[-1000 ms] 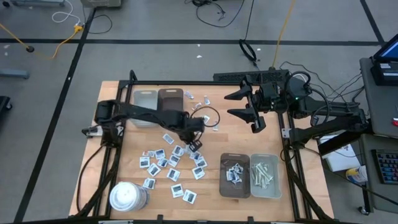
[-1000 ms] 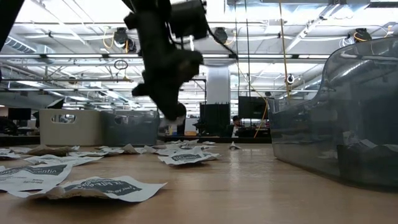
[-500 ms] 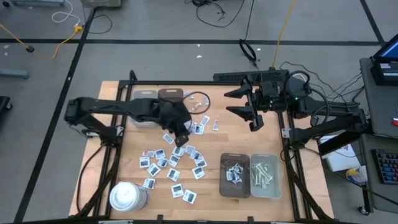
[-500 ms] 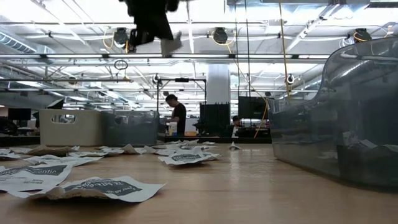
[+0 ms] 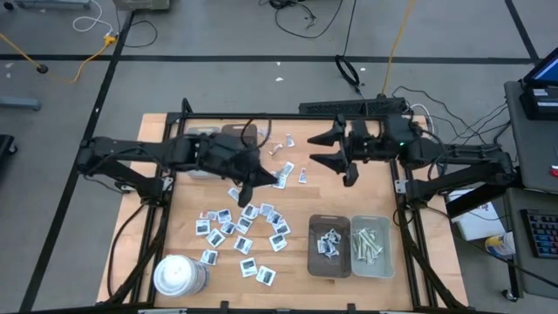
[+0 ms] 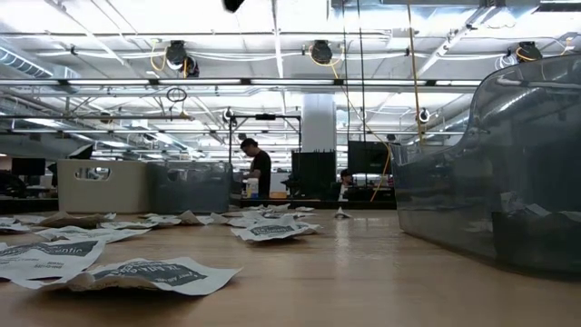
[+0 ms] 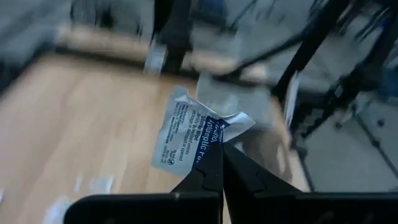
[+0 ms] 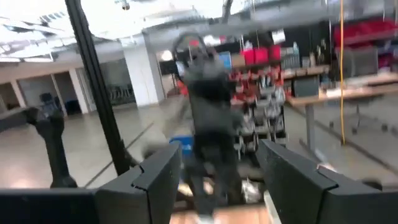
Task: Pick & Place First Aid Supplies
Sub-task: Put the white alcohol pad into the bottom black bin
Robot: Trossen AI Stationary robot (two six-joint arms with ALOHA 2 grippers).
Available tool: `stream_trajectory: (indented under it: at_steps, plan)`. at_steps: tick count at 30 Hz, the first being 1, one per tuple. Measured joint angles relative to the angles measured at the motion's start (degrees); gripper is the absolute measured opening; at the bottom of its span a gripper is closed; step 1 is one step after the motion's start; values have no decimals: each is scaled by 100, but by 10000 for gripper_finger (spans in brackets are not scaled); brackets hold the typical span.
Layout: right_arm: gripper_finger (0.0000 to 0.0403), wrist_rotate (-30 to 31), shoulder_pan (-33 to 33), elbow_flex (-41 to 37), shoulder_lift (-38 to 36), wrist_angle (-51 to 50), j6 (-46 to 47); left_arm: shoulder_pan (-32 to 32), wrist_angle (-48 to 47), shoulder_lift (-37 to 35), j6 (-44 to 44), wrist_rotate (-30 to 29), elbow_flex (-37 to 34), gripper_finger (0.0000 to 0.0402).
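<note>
- Left gripper (image 7: 219, 148) is clamping a white packet (image 7: 194, 138), carrying it above the table (image 5: 418, 262).
- Right gripper (image 5: 342, 160) is hanging with fingers spread, holding nothing.

A large white cylinder (image 5: 179, 276) stands at the table's (image 5: 423, 270) front left corner. Two trays, brown (image 5: 330, 245) and grey (image 5: 372, 247), sit side by side near the front right. Two more bins (image 5: 207, 139) rest at the back edge. A person (image 6: 258, 170) stands in the room beyond.

The wooden worktop (image 5: 296, 205) carries scattered white packets (image 5: 240, 228), a white cylinder (image 5: 179, 276), and four trays (image 5: 350, 246).
</note>
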Motion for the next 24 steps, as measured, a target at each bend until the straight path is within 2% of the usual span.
stream_trajectory:
  at_steps: [6,13,18,24]
  plan:
    - [208,-2,142,-531,66,-54,43,-246,1924,10,269,223,-793,0]
    - [208,-20,526,-1281,126,230,68,-461,3743,246,32,387,-1468,0]
    - [208,-13,862,-1647,298,1100,132,-511,4027,451,-194,384,-1565,0]
    - [208,296,1125,-1667,642,1382,160,-581,4252,684,-268,399,-1574,0]
